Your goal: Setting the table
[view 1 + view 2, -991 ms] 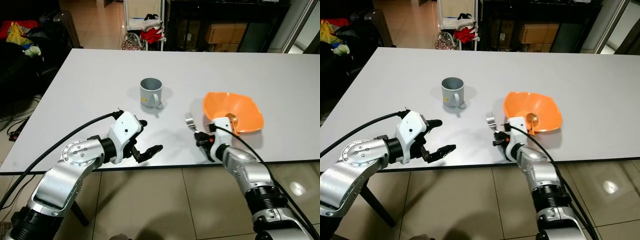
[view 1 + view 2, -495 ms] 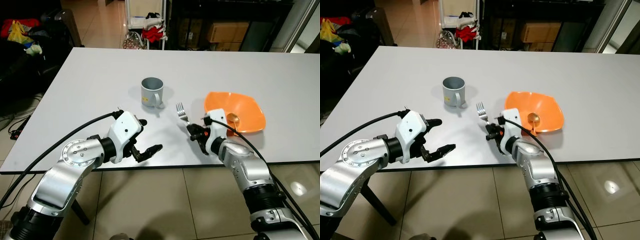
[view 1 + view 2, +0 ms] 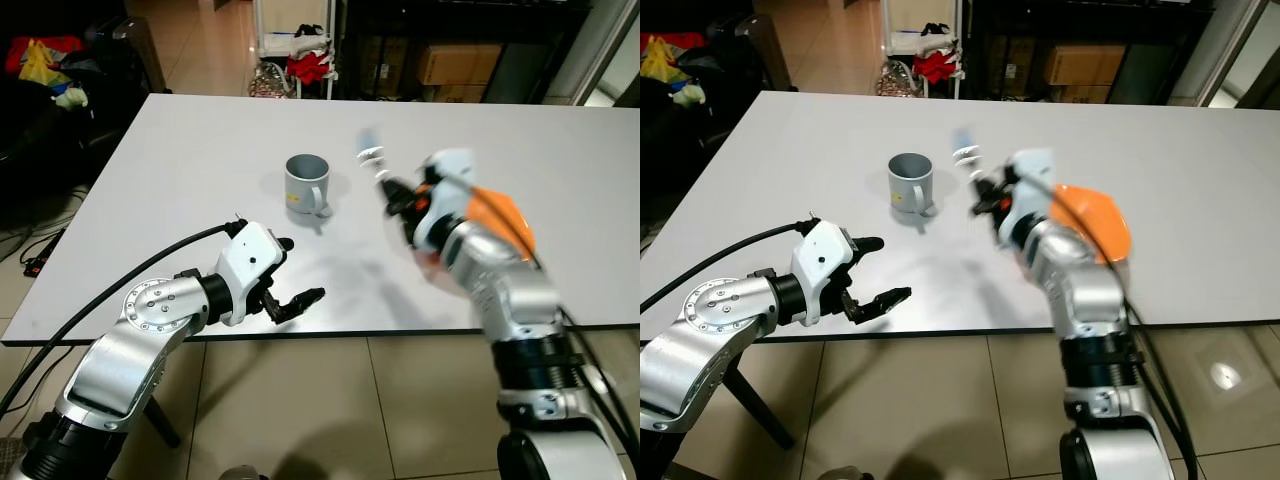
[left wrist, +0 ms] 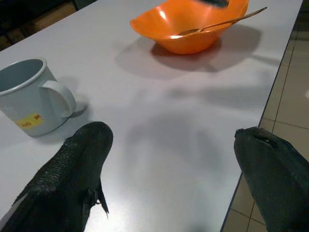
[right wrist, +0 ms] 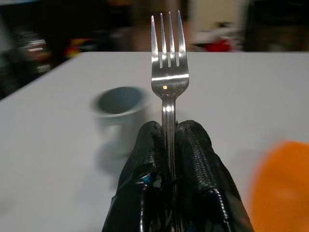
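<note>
My right end effector (image 5: 169, 145) is closed tight on a shiny silver metal fork (image 5: 168, 72), gripped by the handle between both black fingers (image 5: 195, 145), tines pointing up and away. It's raised in the air above the white rectangular surface (image 3: 200, 170), between the mug and the bowl; the arm is motion-blurred in the head views, so the exact height is hard to tell. The fork is in my grip, not on the surface.

My left end effector (image 3: 285, 280) hovers at the near edge of the surface, fingers spread wide, holding nothing. One finger (image 4: 72, 169) sits on the mug side, the other near the surface edge.

Further out: a grey enamel mug with a handle and yellow sticker (image 3: 305, 185) stands upright mid-surface. To its right, well apart, is an orange plastic bowl (image 4: 188, 26) with a gold-coloured metal spoon (image 4: 222, 23) resting in it, handle sticking out over the rim. In the head views my right arm partly covers the bowl.

Progress, my judgement: mug and bowl with spoon look placed. The fork is the piece in hand and not yet laid down. What's left is setting it down, then letting go. No other tableware is visible.
</note>
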`<state>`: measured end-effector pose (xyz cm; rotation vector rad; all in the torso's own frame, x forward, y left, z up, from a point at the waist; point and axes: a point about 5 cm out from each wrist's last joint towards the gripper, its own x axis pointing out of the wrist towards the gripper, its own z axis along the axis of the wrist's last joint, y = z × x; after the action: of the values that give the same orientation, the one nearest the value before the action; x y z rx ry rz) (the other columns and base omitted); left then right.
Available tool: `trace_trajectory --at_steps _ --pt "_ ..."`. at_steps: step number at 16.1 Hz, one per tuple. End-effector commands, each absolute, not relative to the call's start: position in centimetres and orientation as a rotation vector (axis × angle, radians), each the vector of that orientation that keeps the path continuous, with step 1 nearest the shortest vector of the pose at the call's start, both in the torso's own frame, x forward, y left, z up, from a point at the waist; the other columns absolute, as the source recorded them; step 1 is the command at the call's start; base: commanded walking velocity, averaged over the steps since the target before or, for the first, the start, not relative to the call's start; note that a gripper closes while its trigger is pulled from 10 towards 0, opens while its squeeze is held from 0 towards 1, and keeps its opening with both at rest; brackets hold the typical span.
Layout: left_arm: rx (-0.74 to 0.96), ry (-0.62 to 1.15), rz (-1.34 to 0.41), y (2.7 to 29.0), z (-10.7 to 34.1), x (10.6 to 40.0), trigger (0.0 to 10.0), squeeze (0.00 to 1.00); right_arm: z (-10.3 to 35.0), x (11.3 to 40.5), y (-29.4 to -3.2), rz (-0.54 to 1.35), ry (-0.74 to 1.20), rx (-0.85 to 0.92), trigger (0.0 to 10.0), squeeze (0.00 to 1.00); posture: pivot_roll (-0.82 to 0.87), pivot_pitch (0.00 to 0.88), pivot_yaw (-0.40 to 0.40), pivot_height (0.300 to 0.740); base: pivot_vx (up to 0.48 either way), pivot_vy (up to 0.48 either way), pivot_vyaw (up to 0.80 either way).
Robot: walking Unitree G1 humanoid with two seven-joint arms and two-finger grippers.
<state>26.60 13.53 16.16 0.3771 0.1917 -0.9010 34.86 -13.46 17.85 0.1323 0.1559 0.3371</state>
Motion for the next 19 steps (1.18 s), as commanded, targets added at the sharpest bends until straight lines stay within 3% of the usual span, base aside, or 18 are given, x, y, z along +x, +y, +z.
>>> trace_trajectory --at_steps 1,2,5,9,18,19 --pt "0.391 0.187 -0.907 13.4 16.3 26.8 10.0 0.00 18.5 35.1 -15.9 0.156 0.180 0.135 7.1 0.00 0.08 0.000 -0.030 0.740 0.000 0.000 0.00" --pt "0.390 0.187 -0.909 13.3 16.3 26.8 10.0 0.00 17.9 35.0 -17.5 0.043 0.227 0.150 10.0 0.00 0.08 0.000 -0.030 0.740 0.000 0.000 0.00" --pt "0.390 0.186 -0.918 13.2 16.3 26.7 10.0 0.00 16.9 34.3 -19.0 -0.052 0.342 0.251 10.0 0.00 0.08 0.000 -0.028 0.740 0.000 0.000 0.00" --pt "0.394 0.190 -0.929 13.2 16.3 26.7 10.0 0.00 16.0 33.5 -18.9 -0.075 0.451 0.339 10.0 0.00 0.07 0.000 -0.024 0.740 0.000 0.000 0.00" --pt "0.397 0.193 -0.935 13.1 16.2 26.7 10.0 0.00 14.9 34.5 -19.0 -0.074 0.523 0.433 10.0 0.00 0.07 0.000 -0.014 0.740 0.000 0.000 0.00" --pt "0.399 0.192 -0.936 13.1 16.3 26.8 10.0 0.00 14.8 34.5 -19.0 -0.073 0.524 0.436 10.0 0.31 0.07 0.000 -0.012 0.740 0.000 0.000 0.00"
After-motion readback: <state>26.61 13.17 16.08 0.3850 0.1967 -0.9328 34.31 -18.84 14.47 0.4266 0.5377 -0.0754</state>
